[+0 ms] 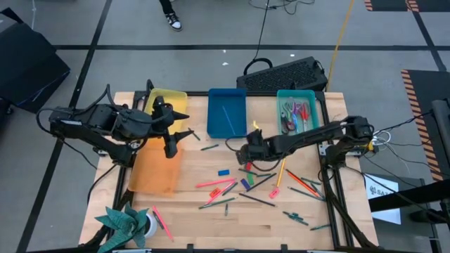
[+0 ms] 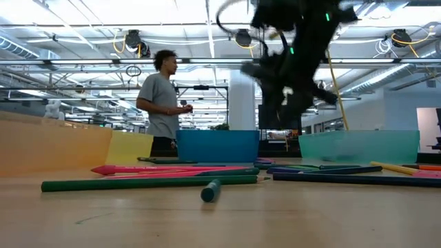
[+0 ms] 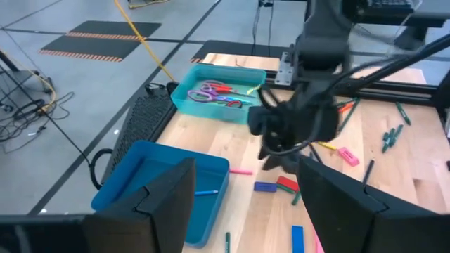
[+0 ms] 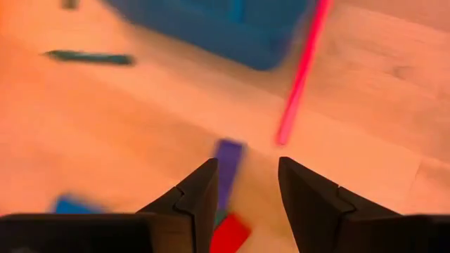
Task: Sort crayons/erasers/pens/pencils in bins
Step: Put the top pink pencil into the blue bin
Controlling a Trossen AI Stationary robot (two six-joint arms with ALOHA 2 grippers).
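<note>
Spread over the wooden desk (image 1: 211,221): lots of long thin sticks and a few small stubby erasers. Purple eraser (image 4: 228,165) right under the right tool (image 4: 246,184), showing in the gap between its tips. Red eraser (image 4: 228,235) touching the purple one, closer in to the tool. Blue eraser (image 1: 223,172) flat on the desk a little way off to one side of that tool. Pink eraser (image 1: 274,191) farther off, on its other side. Long pink stick (image 4: 302,70) just past the tips.

Right arm stretched out across the desk from the right edge, bent low, tool pointing down at the wood. Tips a little way apart, with nothing held.

Left arm reaching in from the left edge, left tool (image 1: 177,132) raised over the desk between two bins. Tips spread wide, gripping nothing.

Orange bin (image 1: 155,172) just beside the left tool, see-through. Yellow bin (image 1: 169,98) on that tool's other side, partly hidden by the arm; hard to tell what is inside. Blue bin (image 1: 227,112) between the two tools, with one thin blue stick in it. Teal bin (image 1: 299,105) beside the right arm, holding scissors (image 3: 211,91) with red and purple handles.
</note>
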